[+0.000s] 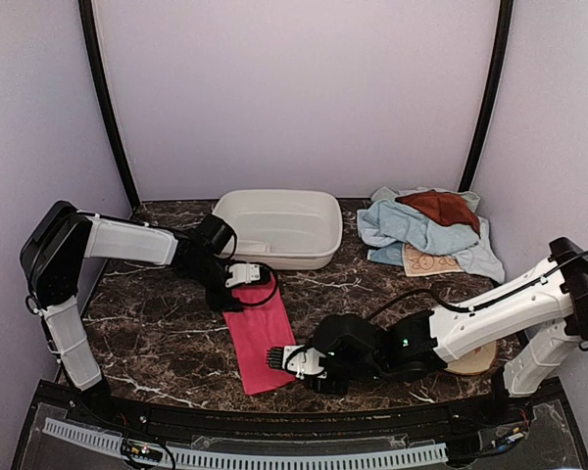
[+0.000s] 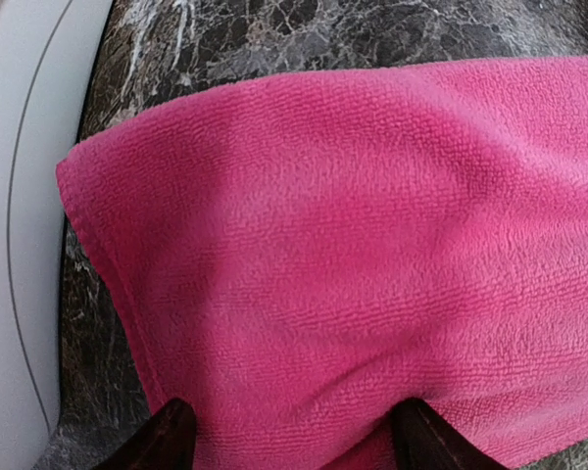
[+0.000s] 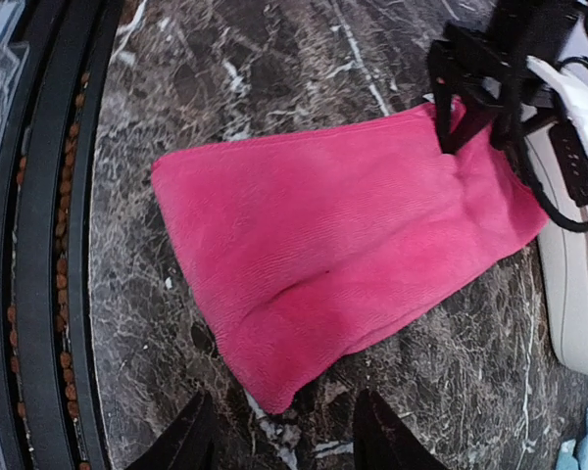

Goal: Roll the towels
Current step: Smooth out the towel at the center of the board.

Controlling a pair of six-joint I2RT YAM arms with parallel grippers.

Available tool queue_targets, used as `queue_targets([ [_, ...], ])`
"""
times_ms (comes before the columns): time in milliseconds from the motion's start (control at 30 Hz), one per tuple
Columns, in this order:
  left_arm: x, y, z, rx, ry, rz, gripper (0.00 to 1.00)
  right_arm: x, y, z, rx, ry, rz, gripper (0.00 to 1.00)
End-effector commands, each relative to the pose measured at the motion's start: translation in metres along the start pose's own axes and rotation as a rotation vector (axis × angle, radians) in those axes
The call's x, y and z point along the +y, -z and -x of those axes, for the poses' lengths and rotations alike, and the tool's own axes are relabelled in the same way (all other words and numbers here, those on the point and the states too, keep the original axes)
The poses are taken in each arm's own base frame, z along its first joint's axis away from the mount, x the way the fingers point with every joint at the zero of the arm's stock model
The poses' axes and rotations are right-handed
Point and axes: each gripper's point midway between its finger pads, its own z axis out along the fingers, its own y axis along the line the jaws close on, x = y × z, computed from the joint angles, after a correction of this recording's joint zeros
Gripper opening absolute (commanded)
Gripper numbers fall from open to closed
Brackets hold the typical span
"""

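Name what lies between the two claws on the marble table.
The long bright pink cloth towel lies flat between the left claw and the right claw, shown best in the top view.

Lab test booth: plain walls [image 1: 294, 88], marble-patterned tabletop [image 1: 157, 333].

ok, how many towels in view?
4 visible. Pink towel lies flat at centre. The other three are piled back right: blue towel, brown towel on top of it, and patterned towel at its near edge. The pile may hide more.
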Motion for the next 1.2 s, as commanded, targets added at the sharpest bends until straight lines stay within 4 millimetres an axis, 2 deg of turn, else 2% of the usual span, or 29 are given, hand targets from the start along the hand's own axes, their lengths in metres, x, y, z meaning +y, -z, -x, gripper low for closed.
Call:
queue_targets([
  [0, 0.008, 0.006, -0.011, 0.061, -0.105, 0.067, 0.72, 0.002, -0.014, 0.012, -0.038, 0.098, -0.023, 0.46],
  [67, 0.008, 0.015, -0.013, 0.062, -0.138, 0.094, 0.74, -0.003, -0.021, 0.019, -0.057, 0.093, -0.054, 0.41],
  [167, 0.009, 0.032, -0.012, 0.038, -0.148, 0.123, 0.77, -0.005, -0.027, 0.033, -0.095, 0.064, -0.052, 0.39],
  [300, 0.005, 0.063, 0.0, -0.061, -0.057, 0.105, 0.79, -0.002, -0.041, 0.026, -0.083, 0.036, -0.031, 0.37],
  [367, -0.006, 0.077, 0.003, -0.118, -0.017, 0.075, 0.79, -0.008, -0.046, 0.021, -0.064, 0.008, -0.035, 0.35],
  [400, -0.012, 0.084, 0.004, -0.142, -0.01, 0.067, 0.8, -0.01, -0.048, 0.02, -0.056, -0.051, -0.024, 0.21],
  [467, -0.03, 0.092, 0.004, -0.188, -0.014, 0.035, 0.8, -0.023, -0.054, 0.012, -0.008, -0.069, -0.031, 0.21],
  [533, -0.046, 0.103, 0.004, -0.227, -0.017, -0.002, 0.8, -0.022, -0.06, 0.001, 0.035, -0.192, 0.048, 0.13],
  [700, -0.078, 0.104, -0.008, -0.237, -0.011, -0.071, 0.79, -0.019, -0.067, -0.026, 0.089, -0.335, 0.104, 0.12],
  [800, -0.089, 0.098, -0.02, -0.211, -0.009, -0.086, 0.78, -0.021, -0.067, -0.021, 0.069, -0.436, 0.146, 0.13],
  [867, -0.089, 0.093, -0.024, -0.196, 0.001, -0.08, 0.78, -0.015, -0.069, -0.013, 0.06, -0.463, 0.193, 0.13],
  [967, -0.086, 0.09, -0.025, -0.189, 0.011, -0.068, 0.77, -0.005, -0.08, -0.018, 0.13, -0.512, 0.235, 0.12],
  [1067, -0.078, 0.089, -0.023, -0.184, 0.021, -0.046, 0.76, 0.004, -0.082, -0.035, 0.208, -0.552, 0.252, 0.07],
  [1167, -0.077, 0.087, -0.025, -0.176, 0.008, -0.041, 0.76, -0.001, -0.076, -0.05, 0.213, -0.65, 0.205, 0.05],
])
